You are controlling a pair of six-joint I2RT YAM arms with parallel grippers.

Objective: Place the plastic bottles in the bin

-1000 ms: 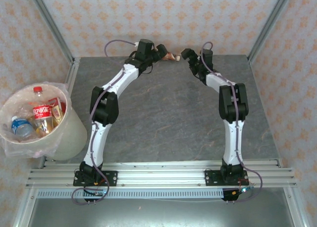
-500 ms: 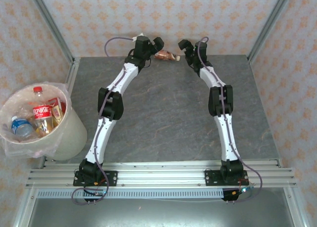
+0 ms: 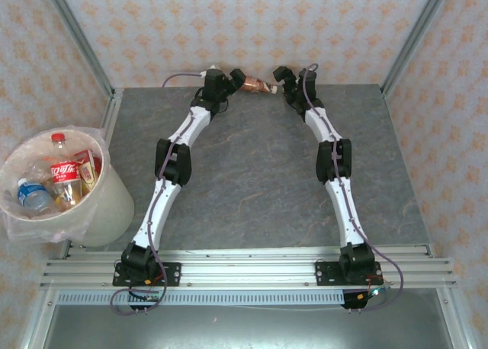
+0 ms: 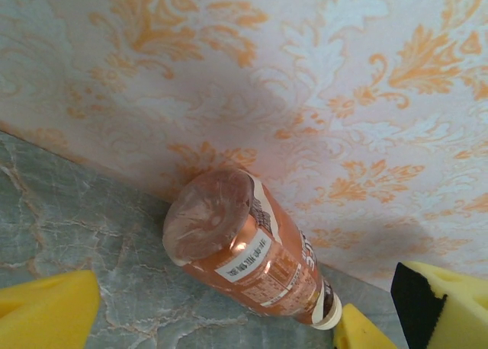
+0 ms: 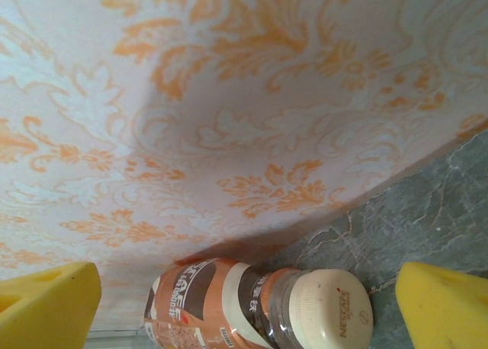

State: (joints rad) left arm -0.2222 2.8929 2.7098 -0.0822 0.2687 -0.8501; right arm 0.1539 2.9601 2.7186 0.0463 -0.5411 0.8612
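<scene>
A brown-labelled plastic bottle (image 3: 255,84) with a cream cap lies on its side against the back wall. In the left wrist view its clear base (image 4: 207,225) faces me and its cap (image 4: 329,313) points away. My left gripper (image 3: 235,80) stands open just left of it, yellow pads (image 4: 46,312) wide apart and off the bottle. My right gripper (image 3: 280,76) is open at the cap end (image 5: 333,308), with nothing between its pads (image 5: 446,307). The bin (image 3: 114,206) stands off the table's left side and holds several bottles, one with a red label (image 3: 65,171).
The patterned back wall (image 4: 305,75) rises directly behind the bottle. Metal frame posts (image 3: 76,40) stand at the back corners. Grey marble tabletop (image 3: 252,181) stretches between the two arms. A clear bag lines the bin's rim (image 3: 14,212).
Both arms have stretched farther toward the back wall, bringing the two grippers closer to the bottle from either side. Both stayed open. The bottle has barely shifted.
</scene>
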